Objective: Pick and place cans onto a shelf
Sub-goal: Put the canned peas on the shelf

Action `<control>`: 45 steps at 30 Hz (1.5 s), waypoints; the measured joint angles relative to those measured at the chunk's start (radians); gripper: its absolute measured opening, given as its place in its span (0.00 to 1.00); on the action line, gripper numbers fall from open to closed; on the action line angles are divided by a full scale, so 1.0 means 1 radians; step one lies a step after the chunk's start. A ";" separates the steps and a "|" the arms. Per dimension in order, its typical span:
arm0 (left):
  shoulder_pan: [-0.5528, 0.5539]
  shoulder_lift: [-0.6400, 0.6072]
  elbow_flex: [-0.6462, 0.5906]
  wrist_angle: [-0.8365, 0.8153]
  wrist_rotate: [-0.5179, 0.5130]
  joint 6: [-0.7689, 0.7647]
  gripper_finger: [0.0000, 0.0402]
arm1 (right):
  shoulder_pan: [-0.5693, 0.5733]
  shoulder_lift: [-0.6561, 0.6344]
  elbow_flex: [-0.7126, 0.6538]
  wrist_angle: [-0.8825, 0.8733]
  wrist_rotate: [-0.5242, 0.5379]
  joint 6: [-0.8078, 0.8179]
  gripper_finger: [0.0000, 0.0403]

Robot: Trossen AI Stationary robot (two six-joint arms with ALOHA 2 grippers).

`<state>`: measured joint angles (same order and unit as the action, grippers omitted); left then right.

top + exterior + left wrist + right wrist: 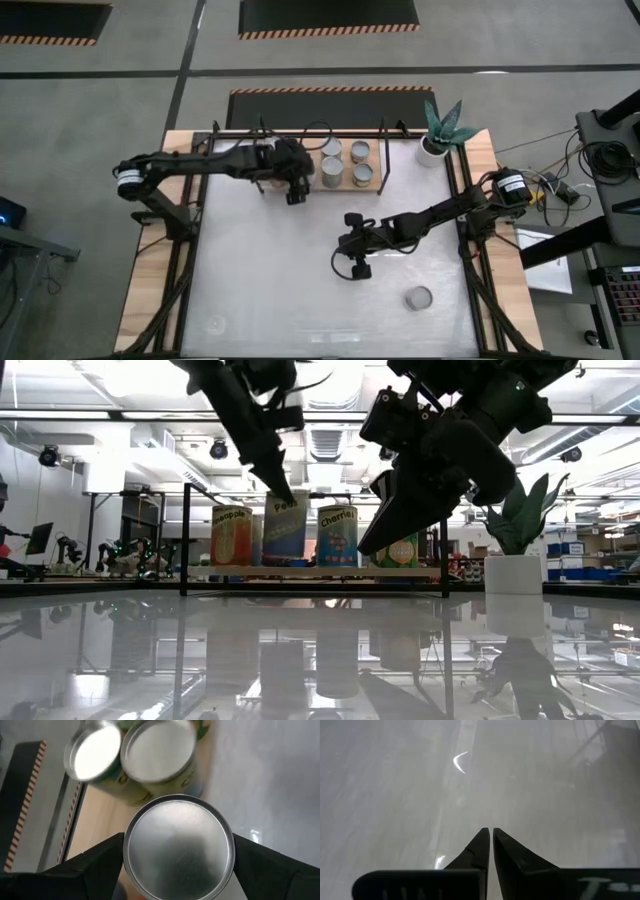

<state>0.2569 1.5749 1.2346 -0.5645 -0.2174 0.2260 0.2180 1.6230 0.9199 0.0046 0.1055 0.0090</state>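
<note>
Gripping a small cylindrical tin can with a silvery-grey lid (178, 845), the left gripper (296, 186) holds it at the left end of the light wooden shelf framed by thin black metal rods (375, 166).

Its dark fingers (95, 862) press the can's sides, and just beyond it stand two more silver-lidded cans (159, 751) on the wood. From above, four cans (345, 163) sit in a square block on the shelf at the far edge of the white desk (260, 270); from desk level their labels show orange-red, blue and green. One more tin can (419, 298) stands alone near the desk's front right, well apart from the shelf. The right gripper (350, 245) hangs over mid-desk, fingertips pressed together on nothing. A spiky green plant in a white pot (438, 135) stands right of the shelf.
</note>
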 joint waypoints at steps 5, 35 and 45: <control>0.026 0.000 -0.014 0.000 0.000 -0.001 0.79 | -0.001 0.000 0.000 0.008 0.000 -0.016 0.03; 0.036 0.027 -0.020 0.041 0.026 -0.001 0.79 | -0.002 0.000 0.000 0.011 0.000 -0.024 0.03; 0.040 0.028 -0.020 0.040 0.026 0.012 0.81 | -0.002 0.000 0.000 0.011 0.000 -0.024 0.03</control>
<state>0.2966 1.6032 1.2148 -0.5243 -0.1918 0.2383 0.2157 1.6230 0.9199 0.0154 0.1059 -0.0151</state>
